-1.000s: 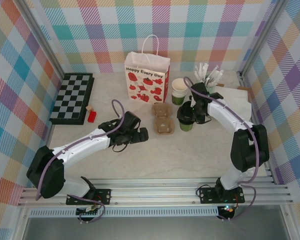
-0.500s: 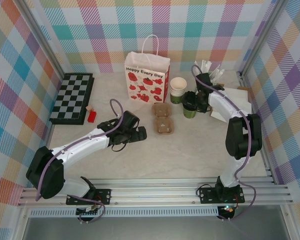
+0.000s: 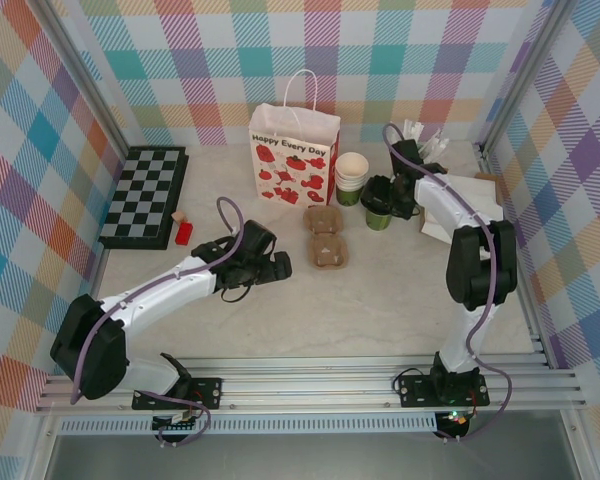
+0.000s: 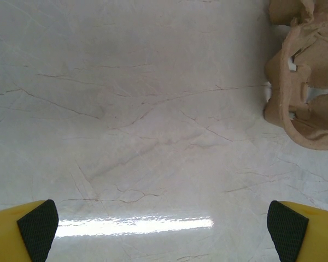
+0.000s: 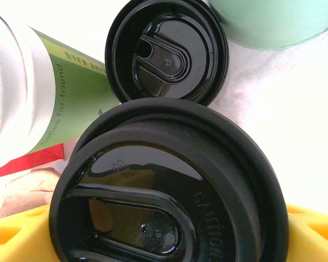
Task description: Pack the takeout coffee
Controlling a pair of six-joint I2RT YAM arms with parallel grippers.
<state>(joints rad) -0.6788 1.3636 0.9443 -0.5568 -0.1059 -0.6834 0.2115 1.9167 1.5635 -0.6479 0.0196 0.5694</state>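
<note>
Right gripper (image 3: 388, 198) was clamped on the upright coffee (image 5: 169, 191), just right of cup stack (image 3: 352, 178); bag (image 3: 293, 157) lay further left. Left gripper (image 4: 164, 232) sat jaws apart near carrier (image 3: 327, 238), well away from coffee.

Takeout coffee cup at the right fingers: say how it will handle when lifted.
Probably crushable: the takeout coffee is a paper cup, so a hard squeeze could dent it. Its glossy black lid looks slick, a poor place to grip. Lid on, contents hidden, so weight is uncertain.
</note>
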